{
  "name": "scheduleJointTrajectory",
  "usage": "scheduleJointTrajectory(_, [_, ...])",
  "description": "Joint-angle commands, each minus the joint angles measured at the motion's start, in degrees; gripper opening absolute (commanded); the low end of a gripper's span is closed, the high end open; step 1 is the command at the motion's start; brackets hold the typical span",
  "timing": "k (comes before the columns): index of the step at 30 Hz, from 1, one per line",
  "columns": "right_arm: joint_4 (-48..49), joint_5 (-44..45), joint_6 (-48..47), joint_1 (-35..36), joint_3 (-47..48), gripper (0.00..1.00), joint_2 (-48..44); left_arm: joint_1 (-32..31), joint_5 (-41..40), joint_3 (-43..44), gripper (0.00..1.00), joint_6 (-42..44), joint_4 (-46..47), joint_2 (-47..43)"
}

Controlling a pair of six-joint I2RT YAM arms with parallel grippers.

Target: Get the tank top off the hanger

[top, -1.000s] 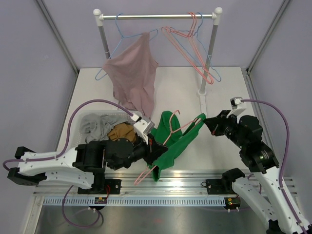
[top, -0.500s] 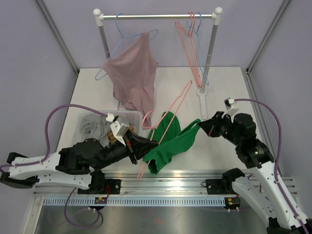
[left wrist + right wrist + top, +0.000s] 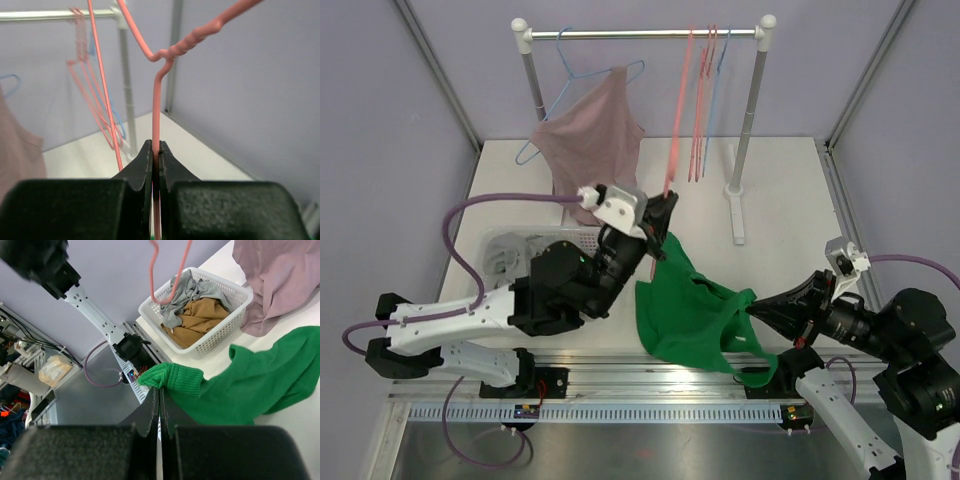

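- Watching the top view, I see the left gripper (image 3: 658, 215) has swung up from lower centre to mid-frame, jaws clamped on the pink hanger (image 3: 672, 160). The hanger now stands nearly upright toward the rail (image 3: 640, 34) instead of lying slanted. The right gripper (image 3: 757, 312) has pulled back to lower right, pinching the green tank top (image 3: 685, 310). The top hangs from the right gripper only, clear of the left gripper and the hanger.
- In the left wrist view, the jaws press together on the wire below its twisted neck, and only a sliver of green shows at the bottom edge.
- In the right wrist view, the jaws are squeezed tight on a folded green hem at mid-frame. The rest of the top spreads rightward, near the basket (image 3: 216, 335). I judge the separation done.
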Motion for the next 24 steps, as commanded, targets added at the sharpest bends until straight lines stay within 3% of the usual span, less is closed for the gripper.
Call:
scheduleJointTrajectory(1, [-7.84,0.04,-3.24,-0.27,2.07,0.00,0.57,2.90,-9.95,10.54,0.00,-5.64,-7.26,-0.67])
scheduleJointTrajectory(5, [-2.49,-1.04,-1.31,-0.27,-2.74,0.00,2.07,8.68,-6.37,11.95,0.00,-24.45,-24.96,-1.98])
scheduleJointTrajectory(9, [3.31,-0.51,1.59,-0.27,-10.04,0.00,4.88,18.53,9.95,11.42,0.00,-32.64,-36.05,-3.22])
scheduleJointTrajectory(11, [5.78,1.94,2.74,-0.19,-13.81,0.11,6.19,22.48,14.20,13.08,0.00,-33.00,-38.08,-2.43])
scheduleJointTrajectory(12, [6.05,2.73,2.74,-0.27,-14.71,0.48,6.46,23.72,17.61,13.96,0.00,-33.26,-40.53,-1.73])
scheduleJointTrajectory(14, [5.79,7.29,2.48,-0.27,-16.46,0.89,7.16,27.31,22.36,16.85,0.00,-34.14,-42.57,0.46])
scheduleJointTrajectory(15, [5.35,9.66,2.13,-0.19,-16.73,0.99,7.52,28.03,25.78,17.83,0.00,-34.23,-44.23,1.34])
scheduleJointTrajectory(24, [4.47,10.39,2.12,-0.19,-16.56,0.99,4.71,35.86,34.69,33.89,0.00,-33.53,-49.51,15.04])
